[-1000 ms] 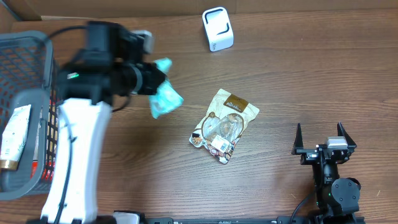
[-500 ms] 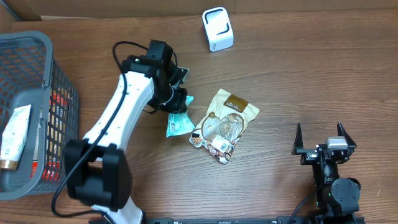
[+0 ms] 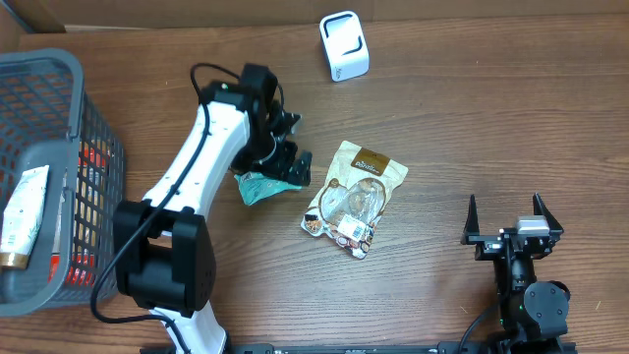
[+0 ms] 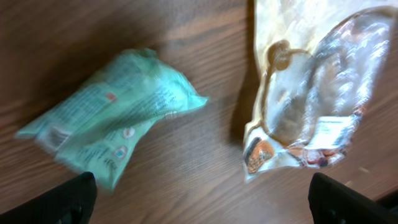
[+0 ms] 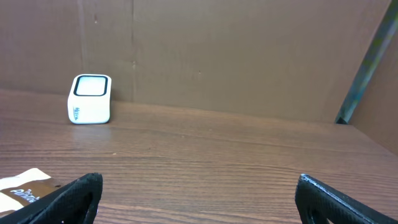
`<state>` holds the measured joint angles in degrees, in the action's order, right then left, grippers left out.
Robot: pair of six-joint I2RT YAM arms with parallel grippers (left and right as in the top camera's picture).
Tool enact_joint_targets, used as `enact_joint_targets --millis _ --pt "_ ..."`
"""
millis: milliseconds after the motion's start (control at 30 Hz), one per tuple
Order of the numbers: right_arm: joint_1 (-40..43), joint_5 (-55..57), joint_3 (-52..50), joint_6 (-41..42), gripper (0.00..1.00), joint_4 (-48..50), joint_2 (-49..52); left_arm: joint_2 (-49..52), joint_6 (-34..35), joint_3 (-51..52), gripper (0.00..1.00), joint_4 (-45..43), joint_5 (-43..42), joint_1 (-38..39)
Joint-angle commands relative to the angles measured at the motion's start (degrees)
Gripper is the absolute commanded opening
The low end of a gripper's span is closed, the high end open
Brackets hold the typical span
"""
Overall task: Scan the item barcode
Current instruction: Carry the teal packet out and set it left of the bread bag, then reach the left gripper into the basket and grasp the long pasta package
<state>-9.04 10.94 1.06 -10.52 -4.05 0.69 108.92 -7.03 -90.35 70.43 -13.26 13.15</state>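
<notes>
Left wrist view: left gripper [image 4: 208, 202] spread wide, empty, over teal packet [image 4: 112, 118] lying on surface [image 4: 186, 37]. Next grasp should leave its barcode facing the scanner [image 3: 343, 45].

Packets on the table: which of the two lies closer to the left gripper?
The teal packet, lying just beside the open left gripper; the snack pouch with the brown top lies farther away.
</notes>
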Motion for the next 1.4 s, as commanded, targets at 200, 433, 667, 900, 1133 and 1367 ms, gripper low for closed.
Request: enact_joint_targets --millis 200,433,667,900,1133,1367 --pt "-0.2 0.6 -0.6 -0.1 1.0 0.4 -0.5 -5.6 10.3 -30.0 1.0 8.1 7.1 -3.5" --pt "-0.2 0.6 -0.6 0.0 1.0 0.4 -0.5 -11.9 17.5 -39.7 1.0 9.9 12.0 -13.1" --pt "-0.2 0.6 -0.6 -0.1 1.0 0.4 -0.5 -13.4 20.8 -38.9 1.0 12.3 12.3 -32.2" --pt "-0.2 0.6 -0.6 -0.1 1.0 0.4 -0.5 -11.9 22.3 -34.9 1.0 10.1 11.4 -44.5" --pt "-0.2 0.6 -0.6 -0.1 1.0 0.4 -0.5 -11.5 24.3 -26.4 1.0 5.2 8.9 -52.1" --pt "-0.2 0.6 -0.6 -0.1 1.0 0.4 -0.5 -11.5 24.9 -11.6 1.0 -4.2 8.7 -58.5"
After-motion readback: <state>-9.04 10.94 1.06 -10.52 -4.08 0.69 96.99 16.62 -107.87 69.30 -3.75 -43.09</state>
